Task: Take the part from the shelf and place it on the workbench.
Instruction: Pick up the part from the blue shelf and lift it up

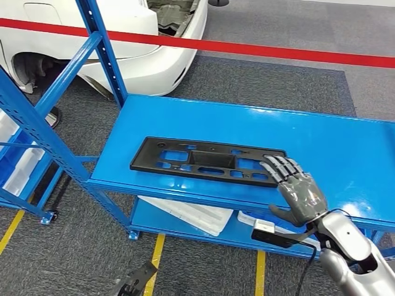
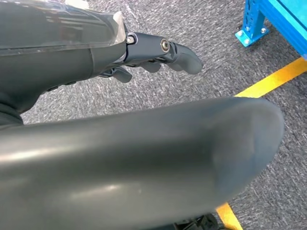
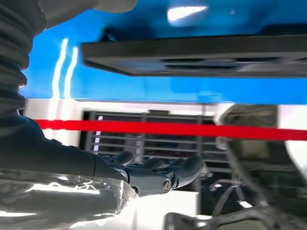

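The part [image 1: 205,160] is a long flat black plastic panel with rectangular cut-outs, lying on the top board of the blue shelf [image 1: 326,142]. My right hand [image 1: 295,188] reaches in from the lower right with its fingers stretched out over the panel's right end and holds nothing. In the right wrist view the panel [image 3: 195,55] and the straight fingers [image 3: 163,175] have a gap between them. My left hand [image 2: 137,143] hangs over the grey carpet with its fingers [image 2: 170,50] extended and nothing in it.
Blue shelf uprights [image 1: 100,49] rise at the left. White trays [image 1: 191,213] lie on the lower board. Behind the shelf stand a white car [image 1: 139,43] and a red barrier tape [image 1: 261,46]. Yellow lines [image 1: 156,262] mark the carpet.
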`<action>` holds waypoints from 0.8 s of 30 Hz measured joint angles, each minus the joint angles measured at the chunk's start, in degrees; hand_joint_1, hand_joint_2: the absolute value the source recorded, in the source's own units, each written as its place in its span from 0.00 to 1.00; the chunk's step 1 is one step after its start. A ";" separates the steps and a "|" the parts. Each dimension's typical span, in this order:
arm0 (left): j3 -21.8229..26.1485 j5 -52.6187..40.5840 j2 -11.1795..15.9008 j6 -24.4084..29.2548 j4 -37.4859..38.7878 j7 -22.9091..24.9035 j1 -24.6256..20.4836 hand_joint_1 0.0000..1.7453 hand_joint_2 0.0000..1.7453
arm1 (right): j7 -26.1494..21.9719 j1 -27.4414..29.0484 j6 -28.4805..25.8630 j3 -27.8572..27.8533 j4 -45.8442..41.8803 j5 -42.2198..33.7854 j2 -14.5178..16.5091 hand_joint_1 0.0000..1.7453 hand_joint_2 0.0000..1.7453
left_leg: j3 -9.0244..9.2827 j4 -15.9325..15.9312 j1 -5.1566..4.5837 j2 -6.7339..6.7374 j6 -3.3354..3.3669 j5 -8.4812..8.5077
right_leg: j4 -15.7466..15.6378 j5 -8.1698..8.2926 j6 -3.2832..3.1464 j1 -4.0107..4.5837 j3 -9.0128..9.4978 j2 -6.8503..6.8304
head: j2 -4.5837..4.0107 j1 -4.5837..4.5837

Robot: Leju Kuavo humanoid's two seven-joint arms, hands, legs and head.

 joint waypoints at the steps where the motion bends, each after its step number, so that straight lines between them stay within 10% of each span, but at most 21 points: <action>1: -0.17 -0.02 0.00 -0.03 0.00 0.07 -0.01 0.00 0.00 | -0.04 -0.98 0.25 0.92 0.52 -0.27 0.02 0.00 1.00 | -0.02 0.00 0.00 0.00 0.00 0.00 | 0.00 0.00 0.00 0.00 -0.01 -0.03 | 0.01 0.00; 24: -1.87 0.13 0.00 0.04 0.00 0.86 -0.31 0.00 0.00 | 1.72 -9.56 -3.59 11.11 11.55 -0.61 2.94 0.00 1.00 | -0.05 0.00 0.00 -0.01 0.00 0.00 | 0.01 0.00 0.00 0.00 -0.04 -0.04 | 0.00 0.00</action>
